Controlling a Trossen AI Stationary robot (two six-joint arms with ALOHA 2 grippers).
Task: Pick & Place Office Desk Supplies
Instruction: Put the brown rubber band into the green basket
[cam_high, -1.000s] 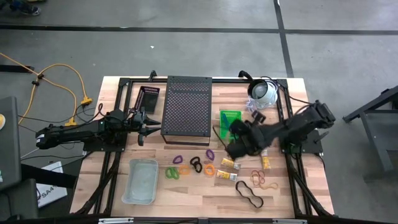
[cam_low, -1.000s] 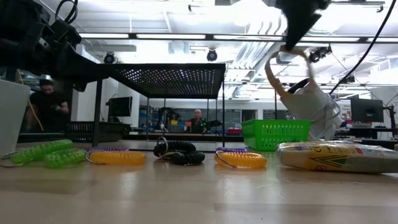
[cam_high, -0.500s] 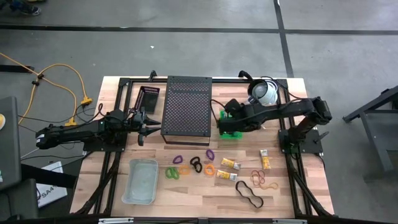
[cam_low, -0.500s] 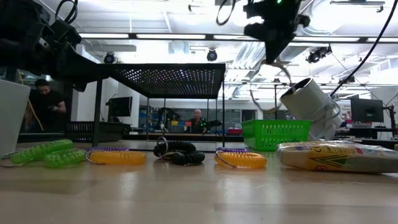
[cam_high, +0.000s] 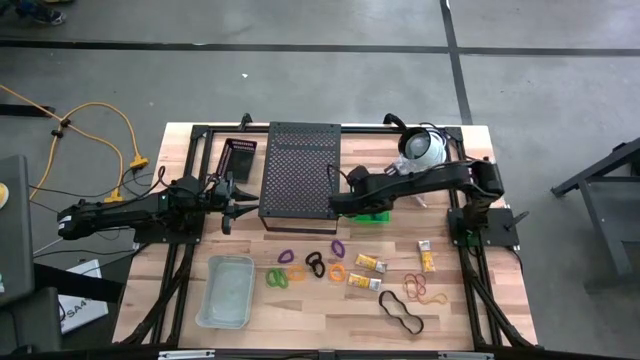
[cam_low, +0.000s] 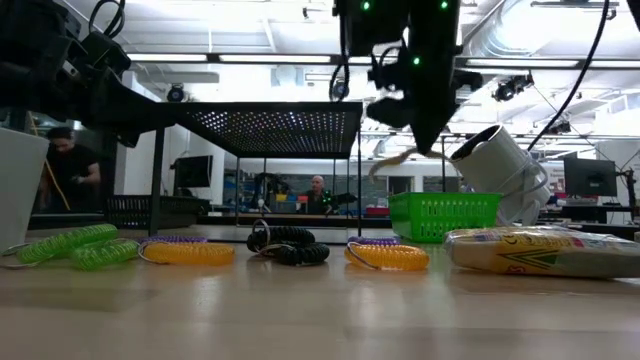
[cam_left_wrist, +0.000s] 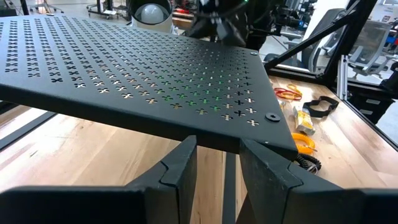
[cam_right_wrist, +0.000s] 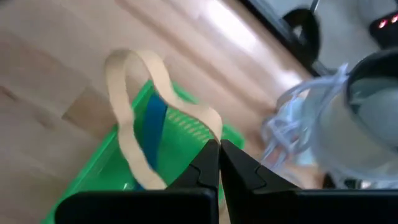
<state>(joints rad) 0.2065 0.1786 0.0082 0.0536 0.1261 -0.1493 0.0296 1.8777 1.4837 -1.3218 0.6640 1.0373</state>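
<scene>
Rubber band (cam_right_wrist: 134, 118), a tan one, hangs pinched in my right gripper (cam_right_wrist: 219, 149), fingers closed tight on it, up over the green basket (cam_right_wrist: 180, 134) by the black perforated shelf (cam_high: 300, 170). On my high view the other supplies sit loose on the table (cam_high: 480, 310): coloured loops (cam_high: 315, 265), yellow-and-white packets (cam_high: 366, 264), more bands (cam_high: 415, 288), with a clear tray (cam_high: 226, 290) off to the left. Left gripper (cam_left_wrist: 217, 163) waits at the shelf's edge, fingers partly open, nothing in them.

Tan rubber band (cam_right_wrist: 134, 118) dangling, pinched in right gripper (cam_right_wrist: 219, 149) | coiled loops (cam_high: 310, 267), yellow packets (cam_high: 366, 272), more bands (cam_high: 410, 296) strewn along worktop's front edge
</scene>
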